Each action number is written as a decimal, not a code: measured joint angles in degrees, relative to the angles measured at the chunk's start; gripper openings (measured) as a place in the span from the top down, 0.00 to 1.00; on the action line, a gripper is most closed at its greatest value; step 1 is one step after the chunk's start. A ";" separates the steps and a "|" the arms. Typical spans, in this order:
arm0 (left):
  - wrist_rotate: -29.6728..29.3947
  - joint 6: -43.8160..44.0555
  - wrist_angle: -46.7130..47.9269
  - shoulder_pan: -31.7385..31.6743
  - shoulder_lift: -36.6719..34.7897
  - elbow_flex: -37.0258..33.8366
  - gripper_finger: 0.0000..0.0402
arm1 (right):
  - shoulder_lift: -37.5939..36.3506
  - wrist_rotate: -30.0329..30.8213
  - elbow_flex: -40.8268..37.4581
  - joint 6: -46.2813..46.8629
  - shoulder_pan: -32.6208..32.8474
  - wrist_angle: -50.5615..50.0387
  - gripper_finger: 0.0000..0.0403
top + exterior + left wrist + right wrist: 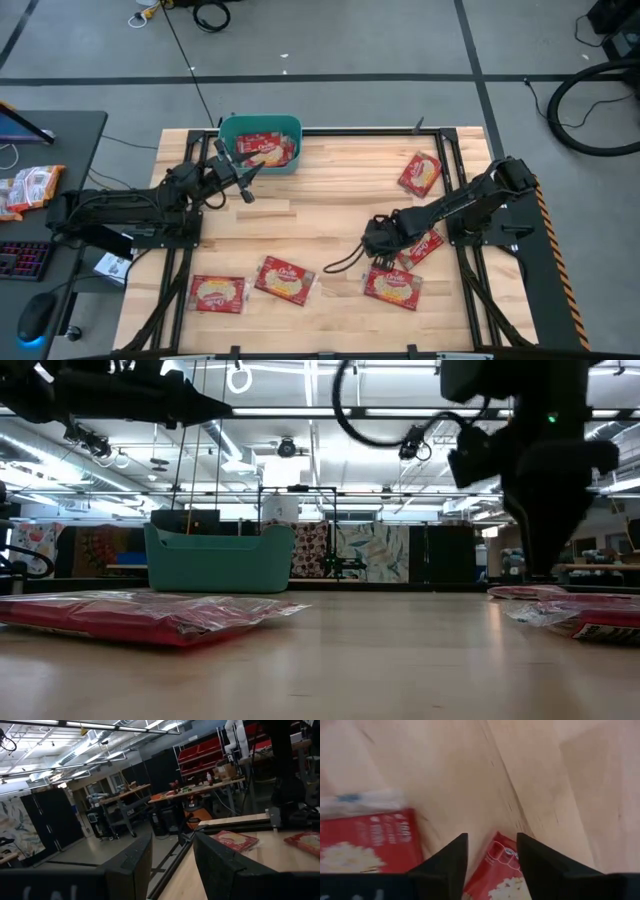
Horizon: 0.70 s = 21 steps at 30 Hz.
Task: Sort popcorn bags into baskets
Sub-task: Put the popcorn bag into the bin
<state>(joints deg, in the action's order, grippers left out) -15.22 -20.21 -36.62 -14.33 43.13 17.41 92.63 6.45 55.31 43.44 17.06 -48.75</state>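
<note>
A teal basket (260,130) stands at the table's far edge with several red popcorn bags (265,150) inside; it also shows in the low view (220,560). Five more bags lie flat on the table: (420,173), (422,247), (392,287), (287,280), (218,293). My left gripper (243,182) is open and empty, raised just near of the basket. My right gripper (378,242) is open and points down, low over the table by the two bags at the near right. In the right wrist view a red bag's corner (495,865) lies between its fingers. My right gripper's open fingers (450,860) stand on either side of the bag's corner (496,851), coming from above. I cannot tell whether they touch it. The bag lies flat on the table.
A second bag (367,840) lies close beside the right gripper. A black cable (345,265) loops in the air by the right gripper. More packets (30,188) lie on the dark desk left of the table. Bare wood (310,215) lies across the table's middle.
</note>
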 joint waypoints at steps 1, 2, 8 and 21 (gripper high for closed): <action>0.00 0.00 -0.16 0.00 0.00 0.00 0.63 | 0.03 0.14 -0.82 0.49 0.09 0.61 0.54; 0.00 -0.02 -0.33 0.00 0.00 0.00 0.63 | 0.03 0.12 -1.33 0.68 0.09 1.16 0.52; 0.00 -0.88 -0.55 -0.02 0.00 0.00 0.63 | 0.03 1.84 -2.86 -2.18 1.17 3.14 0.49; 0.00 -1.48 -0.48 -0.02 0.00 -0.02 0.63 | 0.03 6.17 -5.69 -2.93 4.33 4.22 0.66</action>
<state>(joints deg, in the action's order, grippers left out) -15.22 -21.69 -37.10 -14.35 43.13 17.39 92.66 12.61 49.62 40.52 21.38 -44.53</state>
